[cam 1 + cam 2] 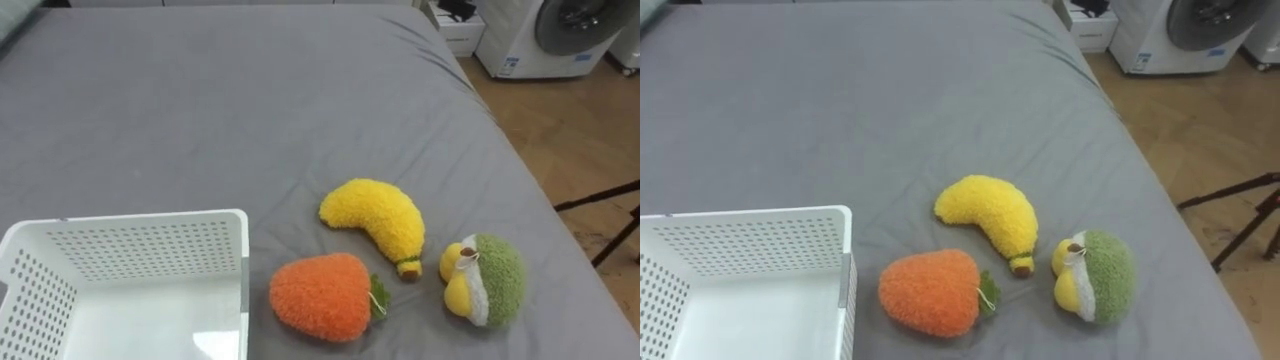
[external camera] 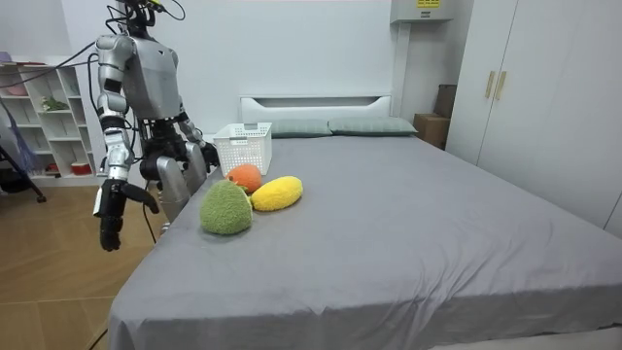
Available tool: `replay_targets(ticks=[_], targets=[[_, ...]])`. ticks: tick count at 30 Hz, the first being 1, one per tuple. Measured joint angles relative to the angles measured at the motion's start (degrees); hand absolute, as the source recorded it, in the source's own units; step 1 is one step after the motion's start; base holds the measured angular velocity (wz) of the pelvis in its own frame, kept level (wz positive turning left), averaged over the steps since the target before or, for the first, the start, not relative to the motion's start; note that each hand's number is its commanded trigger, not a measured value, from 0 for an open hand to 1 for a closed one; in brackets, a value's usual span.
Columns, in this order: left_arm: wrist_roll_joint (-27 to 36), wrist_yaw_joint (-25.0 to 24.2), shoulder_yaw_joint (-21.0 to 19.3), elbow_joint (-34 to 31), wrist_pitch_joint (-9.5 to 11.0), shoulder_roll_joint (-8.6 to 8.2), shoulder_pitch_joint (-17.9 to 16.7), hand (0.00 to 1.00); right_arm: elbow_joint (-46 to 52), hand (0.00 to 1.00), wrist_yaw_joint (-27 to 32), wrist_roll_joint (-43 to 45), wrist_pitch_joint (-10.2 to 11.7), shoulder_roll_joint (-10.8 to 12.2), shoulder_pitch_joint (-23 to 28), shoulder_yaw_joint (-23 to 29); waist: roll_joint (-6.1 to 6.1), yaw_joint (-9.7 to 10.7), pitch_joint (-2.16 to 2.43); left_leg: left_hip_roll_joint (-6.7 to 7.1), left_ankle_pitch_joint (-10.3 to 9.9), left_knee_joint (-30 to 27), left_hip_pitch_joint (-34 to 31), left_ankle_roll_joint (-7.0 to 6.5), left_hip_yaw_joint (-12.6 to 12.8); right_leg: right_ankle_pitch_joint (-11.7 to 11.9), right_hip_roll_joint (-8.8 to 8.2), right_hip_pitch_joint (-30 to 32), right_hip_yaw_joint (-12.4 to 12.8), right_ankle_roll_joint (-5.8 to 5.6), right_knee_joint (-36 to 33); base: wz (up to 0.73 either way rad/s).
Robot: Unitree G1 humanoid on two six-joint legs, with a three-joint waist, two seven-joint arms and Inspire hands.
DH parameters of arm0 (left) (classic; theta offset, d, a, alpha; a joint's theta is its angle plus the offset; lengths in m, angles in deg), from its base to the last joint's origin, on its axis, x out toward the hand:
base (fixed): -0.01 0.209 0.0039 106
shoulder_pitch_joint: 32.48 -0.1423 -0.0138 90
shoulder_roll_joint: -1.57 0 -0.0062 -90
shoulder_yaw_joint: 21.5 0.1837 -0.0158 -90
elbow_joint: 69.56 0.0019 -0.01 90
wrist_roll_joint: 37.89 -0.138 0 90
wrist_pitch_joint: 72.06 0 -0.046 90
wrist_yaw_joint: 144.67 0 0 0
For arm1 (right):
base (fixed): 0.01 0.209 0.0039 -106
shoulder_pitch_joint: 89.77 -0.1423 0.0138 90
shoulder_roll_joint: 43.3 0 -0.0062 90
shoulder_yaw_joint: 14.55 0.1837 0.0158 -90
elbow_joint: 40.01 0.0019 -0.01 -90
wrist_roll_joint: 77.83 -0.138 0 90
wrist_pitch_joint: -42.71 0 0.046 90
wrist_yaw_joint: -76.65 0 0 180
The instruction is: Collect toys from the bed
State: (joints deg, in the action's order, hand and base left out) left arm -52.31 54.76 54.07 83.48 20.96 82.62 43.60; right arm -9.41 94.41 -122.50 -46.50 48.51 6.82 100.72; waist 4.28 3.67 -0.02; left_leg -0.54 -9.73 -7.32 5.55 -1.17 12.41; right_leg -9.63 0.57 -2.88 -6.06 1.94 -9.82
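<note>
Three plush toys lie on the grey bed (image 1: 200, 120) close to its near edge. An orange strawberry-like toy (image 1: 320, 295) is next to a white perforated basket (image 1: 140, 220), which holds nothing. A yellow banana toy (image 1: 377, 218) lies just beyond the orange toy. To the right of both lies a green and yellow round toy (image 1: 487, 280). In the room view I stand at the bedside facing the toys (image 2: 225, 207). My right hand (image 2: 110, 222) hangs by my side with relaxed fingers. My left hand (image 2: 202, 151) is held low near the basket (image 2: 243, 146).
The bed's right edge drops to a wooden floor (image 1: 570, 130), where a washing machine (image 1: 560, 35) and a dark tripod leg (image 1: 610, 200) stand. Pillows (image 2: 369, 125) lie at the headboard. White shelves (image 2: 39, 117) stand behind me and wardrobes (image 2: 544, 97) across the room.
</note>
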Motion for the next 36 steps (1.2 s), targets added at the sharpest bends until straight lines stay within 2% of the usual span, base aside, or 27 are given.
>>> replay_targets(ticks=[2,5,7,8,12,14,17,19,30,36], targets=[[-0.34,-0.29,0.09,-0.08,0.24,0.21,-0.18,0.0,3.8,0.0,0.32,1.33,0.61,0.01,-0.06,-1.97,0.01,-0.96,-0.02,-0.01,-0.05,0.01,0.03,0.09,-0.01,0.05,0.12,-0.02,0.18,0.07,0.06,0.0],[-1.09,-0.34,0.38,-0.19,0.34,0.23,-0.09,0.0,9.76,0.0,1.25,5.16,0.66,0.06,-0.44,-4.65,0.03,-1.17,-0.18,-0.03,-0.05,0.07,-0.1,0.11,-0.03,0.04,0.14,0.12,0.18,0.07,0.09,0.0],[-1.12,-0.13,1.4,-0.19,0.34,0.5,-0.06,0.0,13.1,0.0,1.72,6.53,1.37,0.05,-0.62,-6.66,0.14,-1.3,-0.12,-0.04,-0.05,-0.05,-0.83,0.1,-0.04,0.06,0.15,0.84,0.22,0.1,-0.01,0.0],[-1.55,0.12,1.61,-0.27,0.62,0.64,-0.07,0.0,13.6,0.0,1.63,7.23,2.18,0.03,-1.4,-7.8,0.31,-1.47,-0.34,-0.09,-0.04,-0.16,-1.27,0.11,0.0,0.23,0.17,1.16,0.14,0.23,0.07,0.0],[-1.83,0.19,2.49,-1.3,1.15,0.85,-0.17,0.0,13.6,0.0,1.49,7.76,2.38,0.02,-2.51,-10.39,0.52,-2.82,-0.4,-0.14,-0.04,-0.23,-2.17,0.11,0.03,0.34,0.13,1.98,-0.36,0.27,0.23,0.0],[-2.08,0.23,3.15,-1.31,1.08,0.9,-0.18,0.0,13.9,0.0,0.56,7.96,2.38,0.03,-2.96,-12.9,0.33,-3.17,-0.33,-0.15,-0.05,-0.11,-2.25,0.13,0.06,0.34,0.12,1.96,-0.61,0.26,0.49,0.0],[-2.14,0.03,3.96,-1.28,0.57,0.97,0.13,0.0,16.4,0.0,-0.43,8.38,2.37,0.24,-2.96,-15.75,-0.18,-3.95,0.04,-0.16,-0.05,-0.13,-2.42,0.15,0.02,0.43,0.11,1.87,-0.69,0.32,0.82,0.0],[-2.3,-0.1,3.96,-1.11,0.45,0.98,0.36,0.0,17.09,0.0,-1.54,8.52,2.37,0.36,-3.53,-17.3,-0.13,-4.17,0.07,-0.15,-0.03,-0.2,-2.41,0.17,0.01,0.43,0.08,1.78,-0.87,0.32,0.96,0.04],[-2.82,0.44,5.15,-1.16,0.42,1.0,0.86,0.0,17.12,0.0,-2.99,13.47,2.68,1.85,-4.85,-19.55,-0.34,-5.46,0.19,-0.08,-0.03,-0.52,-2.8,0.16,-0.35,0.44,-0.08,1.81,-1.28,0.31,1.09,0.01],[-3.79,1.53,6.72,-1.45,-0.61,1.19,0.85,0.0,17.06,0.0,-2.96,16.67,2.99,2.54,-4.83,-21.47,-0.34,-5.54,0.17,-0.09,-0.03,-0.45,-2.84,0.16,-0.15,0.44,-0.08,1.87,-1.26,0.31,1.09,0.0]])
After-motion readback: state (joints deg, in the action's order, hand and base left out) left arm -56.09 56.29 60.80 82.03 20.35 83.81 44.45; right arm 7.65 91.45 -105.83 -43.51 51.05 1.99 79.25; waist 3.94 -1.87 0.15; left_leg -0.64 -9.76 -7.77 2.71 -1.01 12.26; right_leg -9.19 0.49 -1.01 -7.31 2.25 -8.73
